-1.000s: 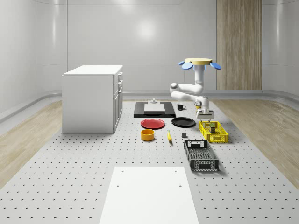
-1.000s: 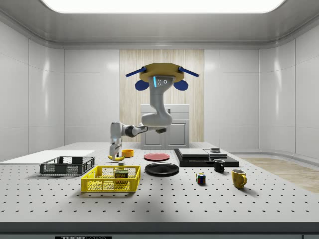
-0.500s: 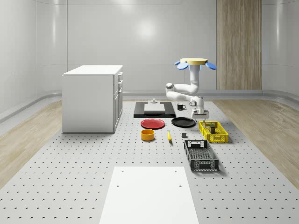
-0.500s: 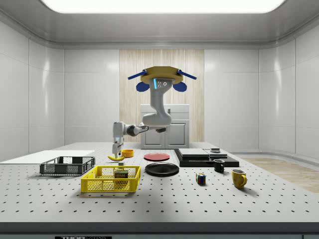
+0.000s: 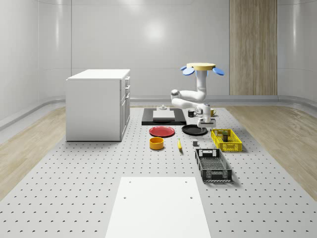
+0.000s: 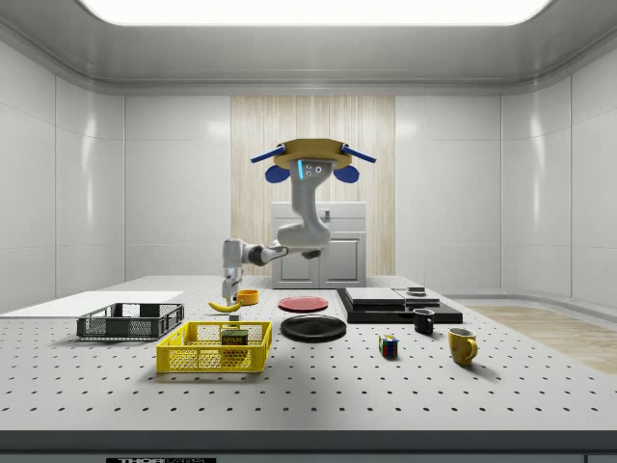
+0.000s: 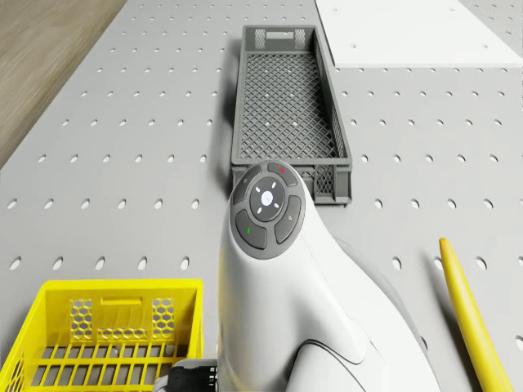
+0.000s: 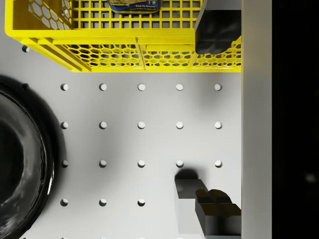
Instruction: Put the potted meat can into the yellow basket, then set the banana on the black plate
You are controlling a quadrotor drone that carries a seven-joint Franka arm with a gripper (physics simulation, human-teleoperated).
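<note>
Blue-labelled potted meat can [image 6: 233,338]: inside yellow basket [image 5: 226,140], lying on its floor; in wrist view the can [image 8: 134,5] sits behind the basket's [image 8: 124,42] mesh wall.

Yellow basket: on perforated tabletop [image 5: 74,188], toward the whole-scene view's right edge, just beside black plate [image 5: 194,130].

Banana [image 5: 179,144]: on tabletop, apart from black plate, betw. orange bowl [image 5: 156,143] and dark grey crate [image 5: 213,164]; in drone view the banana [image 7: 470,314] lies on bare tabletop.

Black plate: nothing on it; rim seen in wrist view [image 8: 22,164].

Gripper [image 5: 204,120]: hangs above tabletop over the gap betw. black plate and yellow basket; fingers [image 8: 217,30] spread wide, holding nothing, bare tabletop betw. them. In side view the gripper [image 6: 228,294] points straight down, above the banana's [image 6: 225,306] line of sight.

Drone [image 5: 200,68]: hovers above far part of tabletop, over the black tray [image 5: 163,117] / black plate area; arm reaches down and forward.

Other items: red plate [image 5: 162,131]; white cabinet [image 5: 98,104] at the whole-scene view's left; white sheet [image 5: 157,206] at near edge; black mug [image 6: 423,320], yellow mug [image 6: 462,345], colour cube [image 6: 388,346] in side view's right half.
</note>
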